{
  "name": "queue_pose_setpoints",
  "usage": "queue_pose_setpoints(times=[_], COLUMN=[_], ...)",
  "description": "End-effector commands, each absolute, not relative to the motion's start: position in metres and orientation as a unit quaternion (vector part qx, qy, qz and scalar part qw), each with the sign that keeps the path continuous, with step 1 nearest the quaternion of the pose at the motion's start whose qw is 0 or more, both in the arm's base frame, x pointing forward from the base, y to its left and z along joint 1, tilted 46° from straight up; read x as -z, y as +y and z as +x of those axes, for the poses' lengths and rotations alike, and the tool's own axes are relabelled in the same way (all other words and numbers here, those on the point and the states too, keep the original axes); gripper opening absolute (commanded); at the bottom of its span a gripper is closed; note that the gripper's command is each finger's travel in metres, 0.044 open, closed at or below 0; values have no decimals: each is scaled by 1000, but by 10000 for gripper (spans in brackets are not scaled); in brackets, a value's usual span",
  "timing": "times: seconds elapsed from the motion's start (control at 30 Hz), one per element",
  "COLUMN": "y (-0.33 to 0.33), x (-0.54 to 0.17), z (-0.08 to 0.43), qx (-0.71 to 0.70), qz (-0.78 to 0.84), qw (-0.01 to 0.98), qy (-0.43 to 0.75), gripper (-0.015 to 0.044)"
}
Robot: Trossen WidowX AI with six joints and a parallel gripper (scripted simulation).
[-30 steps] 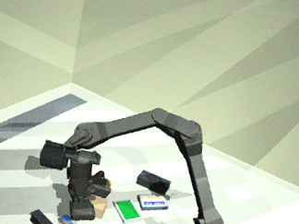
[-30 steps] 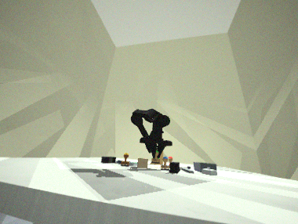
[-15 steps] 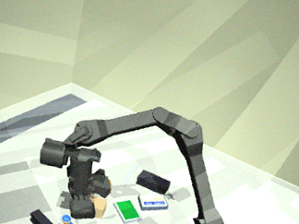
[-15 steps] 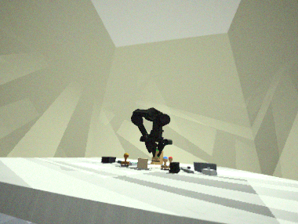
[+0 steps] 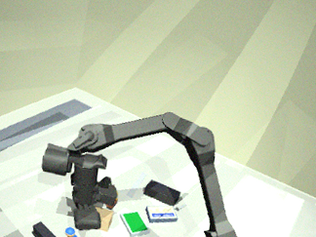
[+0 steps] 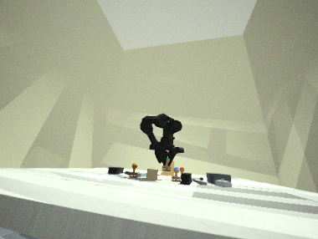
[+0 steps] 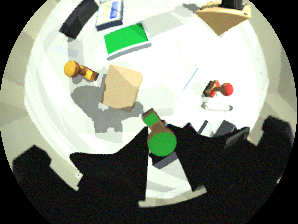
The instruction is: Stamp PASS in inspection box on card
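Gripper fingers (image 6: 165, 163) clamped partway open on the green-topped stamp (image 7: 162, 143) (image 6: 168, 160), and you have its knob up in the wrist view, handle between the pads! Around it: a tan block (image 7: 121, 87) (image 6: 152, 175) close by, the green ink pad (image 7: 126, 40) (image 5: 134, 223) beyond that, blue-marked case (image 7: 109, 13) (image 5: 161, 213) behind. If this is the PASS stamp, inking looks like your step: carry it high over that block, square it above the green, press straight down, lift straight up. Keep your grip firm; tilt would ink unevenly.
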State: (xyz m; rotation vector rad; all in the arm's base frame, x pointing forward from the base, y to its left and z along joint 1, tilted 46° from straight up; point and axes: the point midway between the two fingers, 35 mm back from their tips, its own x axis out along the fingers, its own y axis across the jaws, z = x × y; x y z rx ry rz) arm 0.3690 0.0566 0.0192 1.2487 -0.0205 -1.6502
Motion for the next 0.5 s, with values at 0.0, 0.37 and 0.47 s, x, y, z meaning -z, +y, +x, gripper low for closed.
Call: queue_pose_setpoints(times=[0.0,0.37,0.47], y=[61,64,65], x=[-22,-26,-27], z=[370,370,369], qx=[683,683,683], qz=[524,523,523], qw=[509,509,509], qy=[-8,-8,-8], gripper=[0,0,0])
